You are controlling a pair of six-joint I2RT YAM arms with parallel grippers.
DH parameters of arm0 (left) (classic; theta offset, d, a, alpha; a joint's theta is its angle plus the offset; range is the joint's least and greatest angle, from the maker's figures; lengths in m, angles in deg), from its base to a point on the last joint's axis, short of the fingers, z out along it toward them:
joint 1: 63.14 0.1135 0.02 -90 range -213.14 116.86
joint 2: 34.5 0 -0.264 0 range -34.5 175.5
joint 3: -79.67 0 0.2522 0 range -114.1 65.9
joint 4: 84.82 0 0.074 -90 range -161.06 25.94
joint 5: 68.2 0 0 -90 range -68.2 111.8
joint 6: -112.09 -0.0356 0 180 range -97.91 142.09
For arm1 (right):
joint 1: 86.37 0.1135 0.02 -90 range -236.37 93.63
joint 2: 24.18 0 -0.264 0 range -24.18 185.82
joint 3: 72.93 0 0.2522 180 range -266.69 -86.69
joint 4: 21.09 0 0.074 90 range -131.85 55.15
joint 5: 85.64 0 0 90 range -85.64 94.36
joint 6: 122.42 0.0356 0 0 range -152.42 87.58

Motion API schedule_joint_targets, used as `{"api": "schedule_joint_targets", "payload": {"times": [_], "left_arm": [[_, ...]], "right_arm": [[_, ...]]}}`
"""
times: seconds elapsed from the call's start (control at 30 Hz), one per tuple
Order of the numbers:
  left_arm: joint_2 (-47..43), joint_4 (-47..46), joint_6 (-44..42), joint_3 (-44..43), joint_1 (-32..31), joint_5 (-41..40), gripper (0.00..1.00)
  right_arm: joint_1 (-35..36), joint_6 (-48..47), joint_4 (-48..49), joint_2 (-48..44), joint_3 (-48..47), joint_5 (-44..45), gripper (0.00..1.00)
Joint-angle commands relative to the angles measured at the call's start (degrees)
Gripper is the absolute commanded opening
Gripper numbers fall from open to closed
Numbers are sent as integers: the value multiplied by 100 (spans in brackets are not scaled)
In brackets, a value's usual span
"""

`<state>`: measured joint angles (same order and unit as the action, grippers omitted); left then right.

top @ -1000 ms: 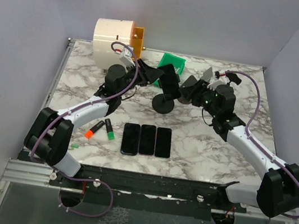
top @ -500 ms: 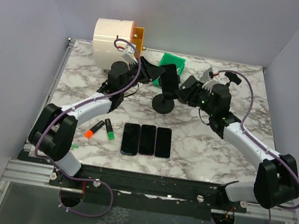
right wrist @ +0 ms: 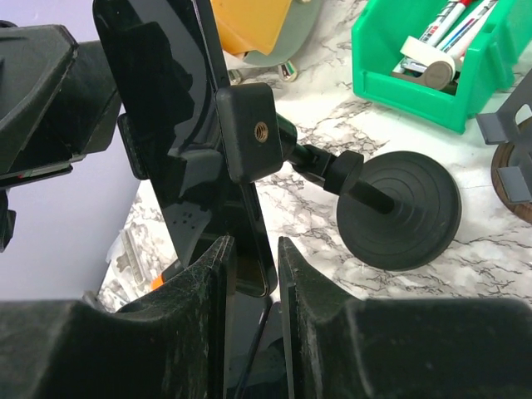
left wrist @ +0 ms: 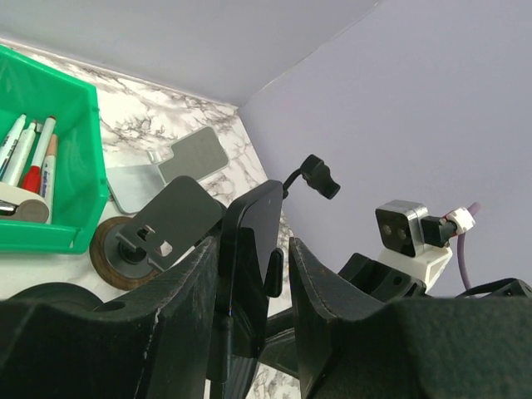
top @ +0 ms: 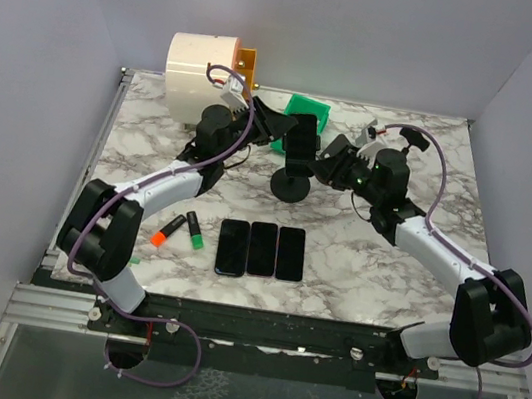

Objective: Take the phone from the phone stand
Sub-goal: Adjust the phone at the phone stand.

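Top view: phone stands upright in the phone stand, far centre of the marble table, between both arms.
Left wrist view: left gripper narrowed, clamping the phone's faces.
Right wrist view: right gripper pinching the phone's lower edge.

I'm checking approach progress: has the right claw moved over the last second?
Yes. In the top view the right claw has shifted left, closer to the round black phone-stand base, which stayed put.
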<state>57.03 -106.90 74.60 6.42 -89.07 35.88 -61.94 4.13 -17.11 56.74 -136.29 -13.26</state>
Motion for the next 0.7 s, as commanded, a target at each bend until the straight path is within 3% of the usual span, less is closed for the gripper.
{"api": "schedule_joint_targets", "payload": {"times": [0.0,0.17,0.67], "left_arm": [[128,-90,99,-249,-19,252,39],[129,-85,45,-251,-26,233,44],[-922,832,-734,95,200,-464,78]], "right_arm": [[27,61,98,160,43,-213,31],[27,-6,-34,83,21,-118,33],[24,-820,-2170,-1120,-499,1263,57]]}}
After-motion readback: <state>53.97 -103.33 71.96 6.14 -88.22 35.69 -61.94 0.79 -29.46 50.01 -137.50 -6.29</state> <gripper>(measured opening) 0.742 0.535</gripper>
